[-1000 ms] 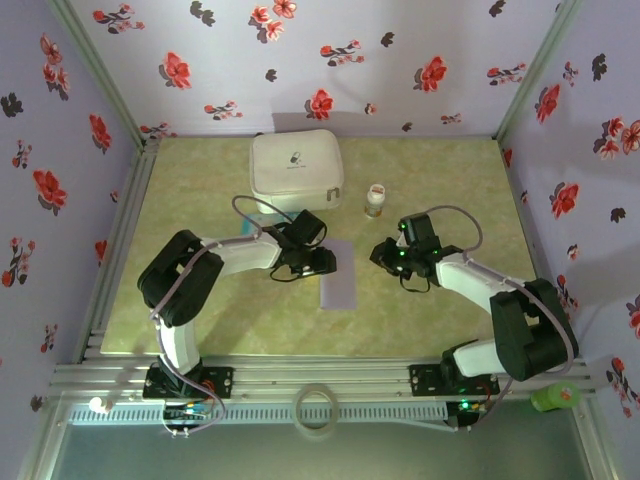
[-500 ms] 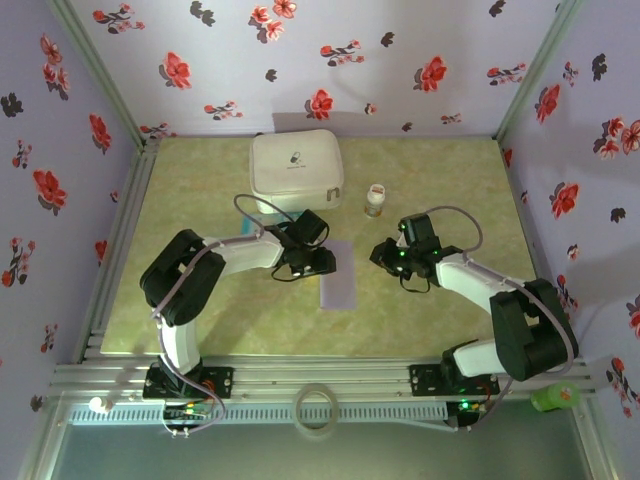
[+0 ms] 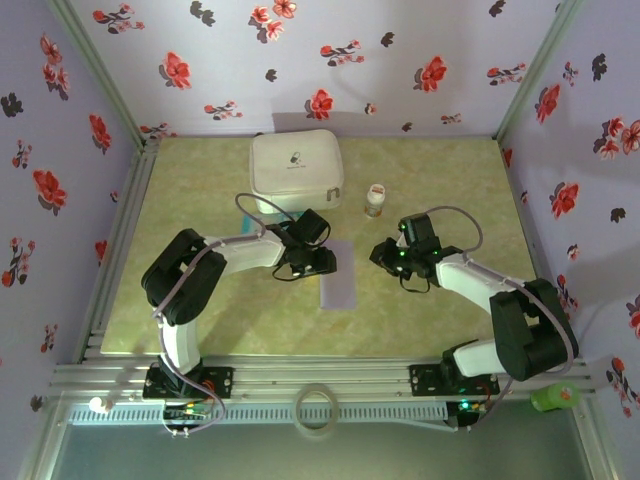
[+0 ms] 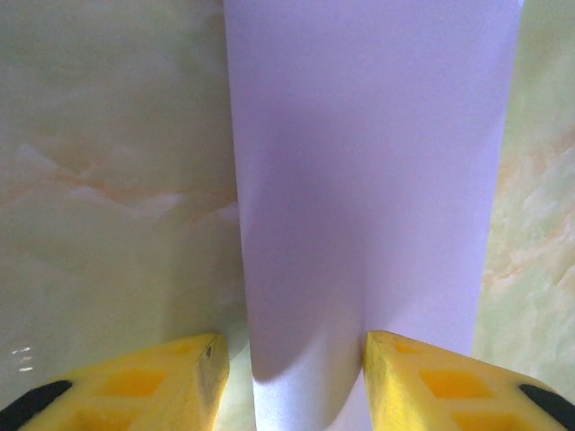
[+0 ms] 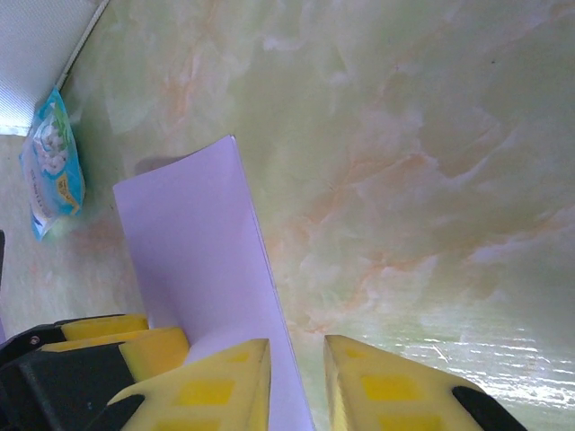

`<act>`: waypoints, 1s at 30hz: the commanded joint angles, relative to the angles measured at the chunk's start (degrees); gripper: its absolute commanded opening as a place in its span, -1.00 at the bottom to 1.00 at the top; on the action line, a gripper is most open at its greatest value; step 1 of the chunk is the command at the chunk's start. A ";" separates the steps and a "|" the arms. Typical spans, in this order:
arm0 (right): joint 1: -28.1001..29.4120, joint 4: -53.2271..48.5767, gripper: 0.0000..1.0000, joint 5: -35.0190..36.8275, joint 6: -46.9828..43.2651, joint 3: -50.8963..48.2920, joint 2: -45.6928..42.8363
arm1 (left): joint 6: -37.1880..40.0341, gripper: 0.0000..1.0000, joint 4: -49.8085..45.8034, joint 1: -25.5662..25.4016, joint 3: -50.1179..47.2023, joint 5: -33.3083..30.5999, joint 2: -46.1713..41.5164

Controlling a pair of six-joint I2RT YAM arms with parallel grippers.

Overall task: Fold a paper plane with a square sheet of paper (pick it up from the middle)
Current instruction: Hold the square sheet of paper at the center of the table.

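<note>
Case (image 3: 296,168) and bottle (image 3: 375,200) along far side

I see the square sheet of paper (image 3: 338,275) lying ahead of me near the middle of the pale green marbled surface (image 3: 200,190). It is plain lavender and folded into a narrow rectangle with straight edges, its long sides running away from me at a slight tilt.

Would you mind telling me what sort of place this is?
Likely a staged robot test booth, not a home: floral wallpaper panels enclose a marbled tabletop, and the left arm and right arm are bolted to an aluminium rail.
</note>
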 commanded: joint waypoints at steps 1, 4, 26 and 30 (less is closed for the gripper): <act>-0.33 0.91 -0.55 -0.05 0.61 -0.54 0.02 | 0.23 -0.07 -2.57 -0.26 -0.67 -3.15 3.95; -0.35 0.85 -0.55 -0.32 0.66 -0.40 0.16 | 0.35 -0.07 -2.50 -0.33 -0.85 -3.23 3.87; -0.29 0.84 -0.54 -0.14 0.48 -0.79 -0.49 | 0.22 -0.07 -2.29 -0.39 -0.94 -3.28 3.83; -0.34 0.89 -0.54 -0.16 0.48 -0.67 -0.30 | 0.35 -0.07 -2.46 -0.49 -0.85 -3.23 3.89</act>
